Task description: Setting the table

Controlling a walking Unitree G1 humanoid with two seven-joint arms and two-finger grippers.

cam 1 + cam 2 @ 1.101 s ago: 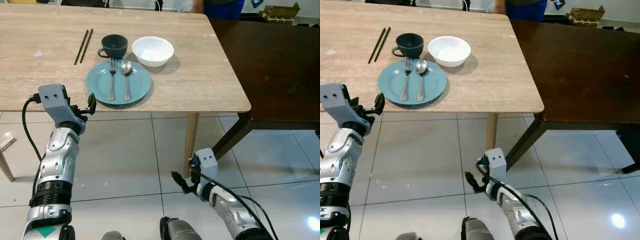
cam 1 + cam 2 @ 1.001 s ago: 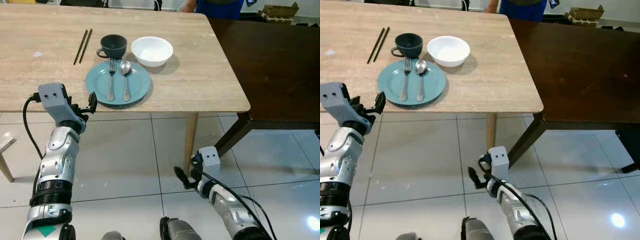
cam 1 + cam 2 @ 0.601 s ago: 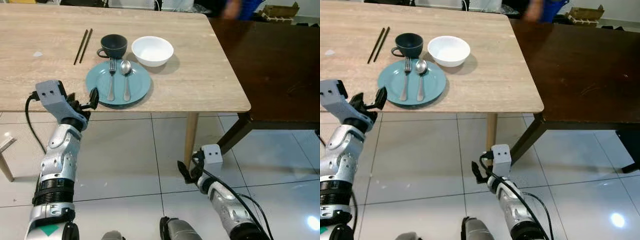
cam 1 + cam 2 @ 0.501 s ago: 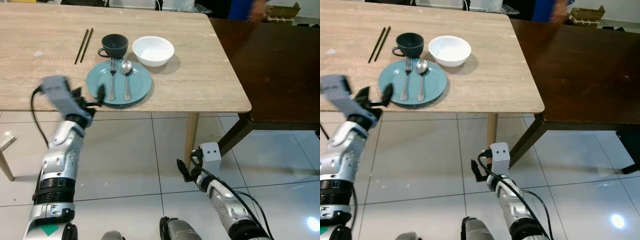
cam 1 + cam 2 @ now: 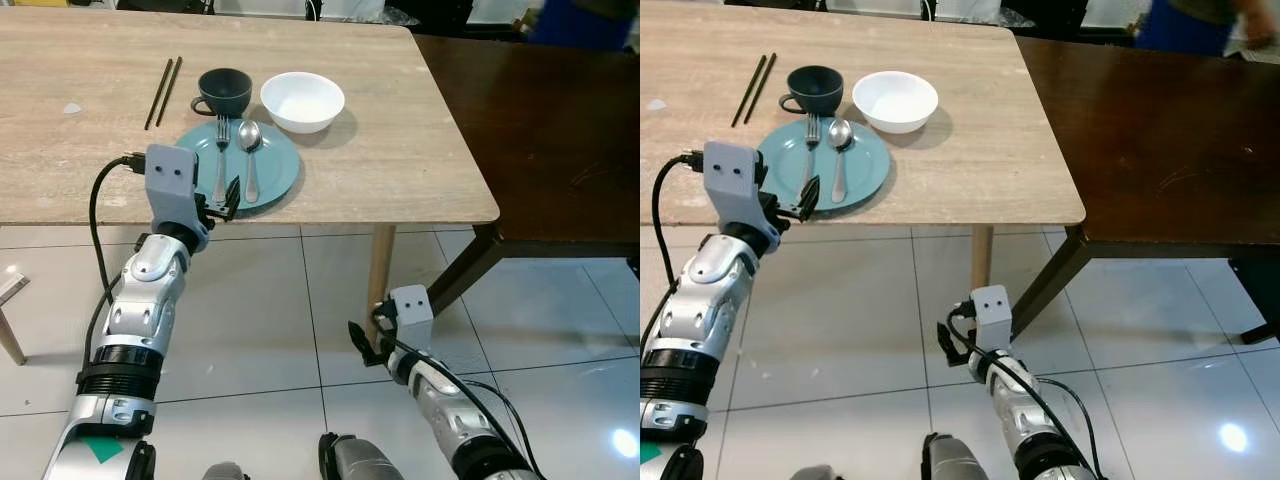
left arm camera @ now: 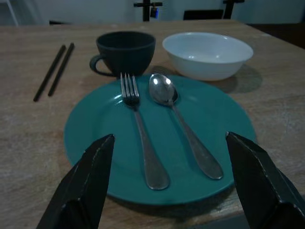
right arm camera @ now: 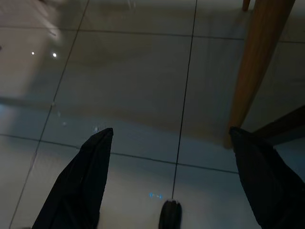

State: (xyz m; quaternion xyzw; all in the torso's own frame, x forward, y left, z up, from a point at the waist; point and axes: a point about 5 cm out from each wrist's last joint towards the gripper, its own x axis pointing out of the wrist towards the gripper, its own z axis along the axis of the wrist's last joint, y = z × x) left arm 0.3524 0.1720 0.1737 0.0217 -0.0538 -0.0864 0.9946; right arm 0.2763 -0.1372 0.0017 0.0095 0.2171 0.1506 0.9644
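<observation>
Grey tiled floor [image 7: 119, 81] under and ahead of right gripper [image 7: 170, 133] jaws, grout lines crossing, small glare spots on it
Dark brown table [image 5: 560, 130] beyond and right of those jaws; its slanted dark leg [image 5: 462, 272] near, just right of them
Blurred person in blue [image 5: 1185, 25] far beyond, behind dark table
Pale wooden leg piece [image 5: 10, 335] on floor, well left of jaws

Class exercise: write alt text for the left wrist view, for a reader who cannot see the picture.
The left claw, fingers spread open, faces a teal plate at the edge of a light wooden table, with a fork and a spoon lying side by side on the plate. Beyond the plate stand a dark cup and a white bowl, with dark chopsticks beside the cup.
</observation>
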